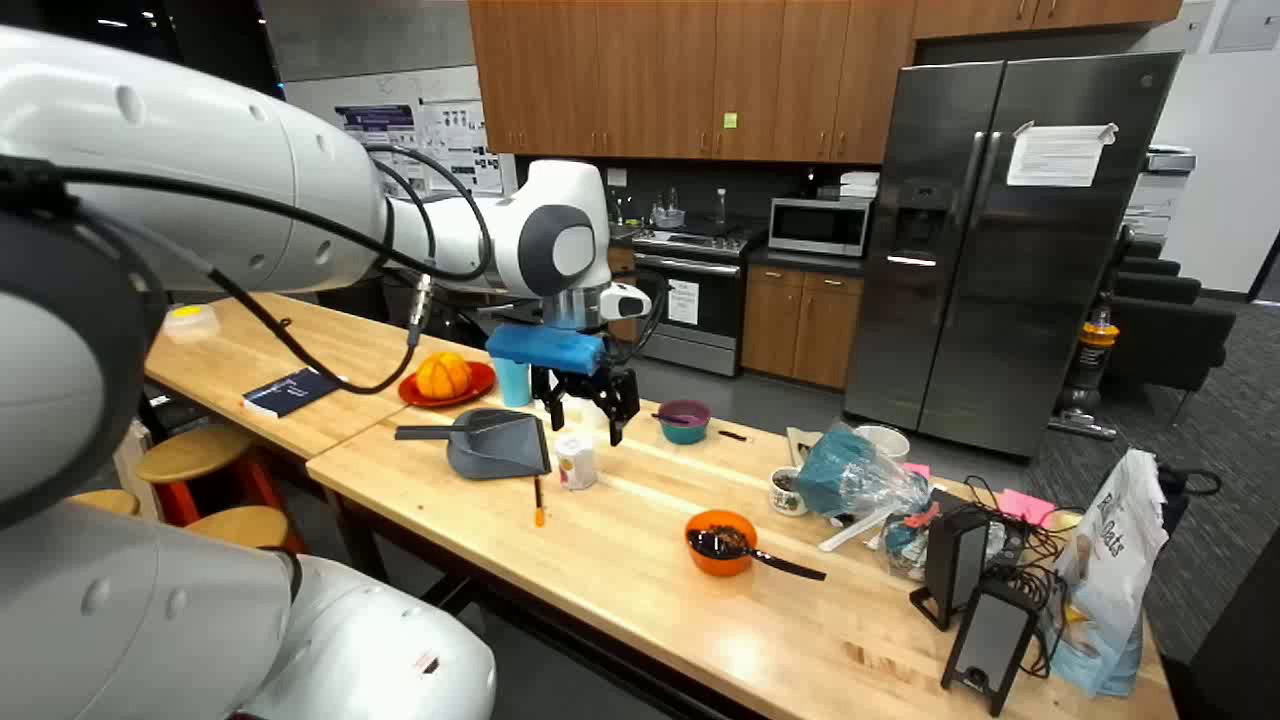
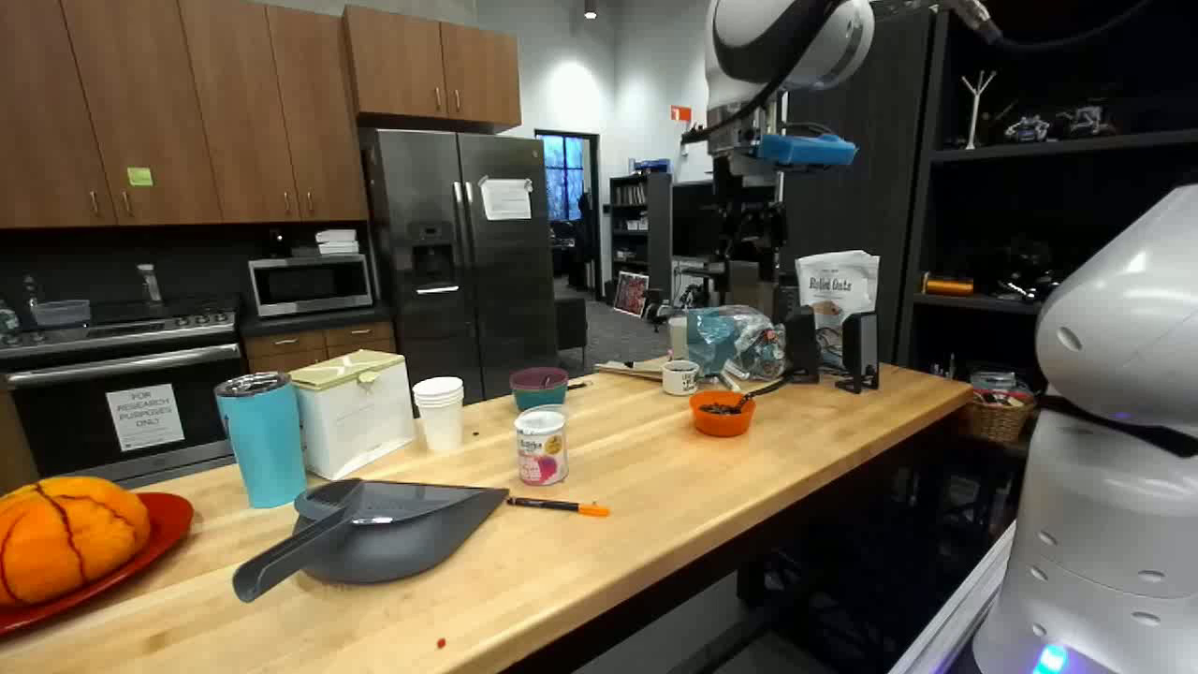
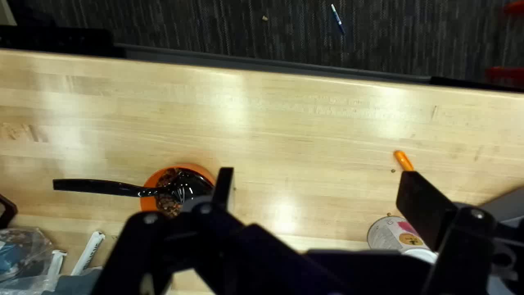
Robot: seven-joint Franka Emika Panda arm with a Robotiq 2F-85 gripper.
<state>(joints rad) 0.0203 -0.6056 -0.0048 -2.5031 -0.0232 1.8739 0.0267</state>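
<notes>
My gripper [image 1: 587, 430] is open and empty, pointing down above the wooden table. It shows in the wrist view [image 3: 317, 176] with its fingers wide apart, and in an exterior view [image 2: 749, 239]. An orange bowl [image 1: 718, 566] with dark bits and a black spoon [image 3: 98, 187] stands on the table; in the wrist view the bowl [image 3: 151, 180] is beside the left finger. A white can [image 2: 541, 447] with a pink label is partly hidden behind the right finger in the wrist view [image 3: 387, 235]. An orange-tipped black pen [image 2: 559, 506] lies near the can.
A grey dustpan [image 2: 402, 538], blue tumbler [image 2: 262, 445], white box [image 2: 356, 417], paper cups [image 2: 440, 417] and teal bowl [image 1: 684, 430] stand around the can. A mug [image 1: 787, 493], plastic-wrapped items [image 1: 850, 475], black speakers [image 1: 990, 640] and an oats bag [image 1: 1105, 580] crowd one end.
</notes>
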